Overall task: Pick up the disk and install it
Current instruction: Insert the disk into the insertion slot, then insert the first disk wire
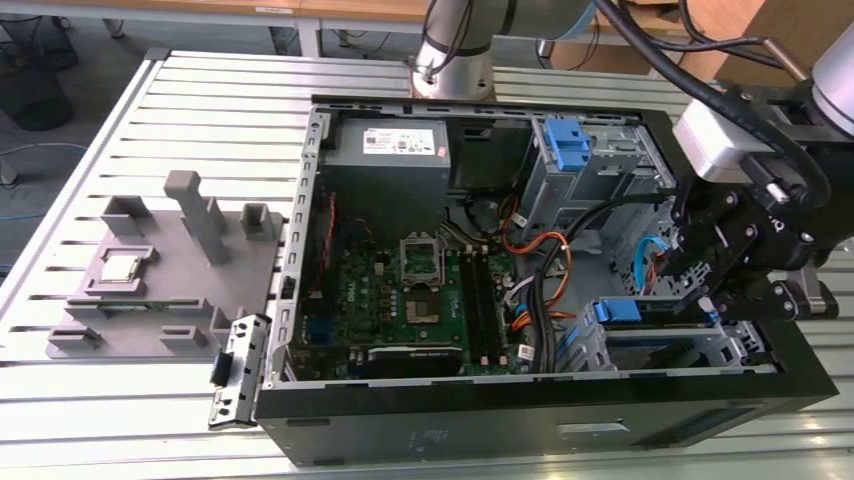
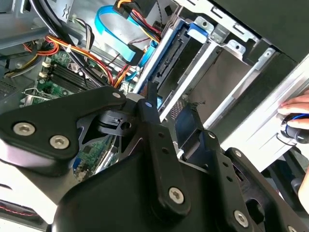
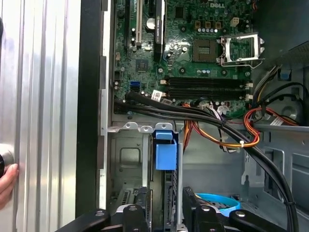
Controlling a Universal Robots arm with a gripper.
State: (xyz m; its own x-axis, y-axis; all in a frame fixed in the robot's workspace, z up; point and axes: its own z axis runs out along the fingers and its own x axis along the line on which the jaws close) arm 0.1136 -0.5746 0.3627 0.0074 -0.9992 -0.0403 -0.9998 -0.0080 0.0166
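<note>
The gripper [image 3: 165, 209] hangs directly over the drive cage [image 3: 126, 159], lined up with its slot so a drive can slide in edgewise; whether it is clamped or slack cannot be told. Just beneath it the disk [image 3: 165, 153] stands on edge in that slot, blue rail uppermost, apparently nearly seated.

The disk [image 1: 641, 314], silver-grey with blue rails, stands on edge in a slot of the metal drive cage [image 1: 731, 350], its blue tab [image 3: 165, 154] at the cage's open top.
</note>
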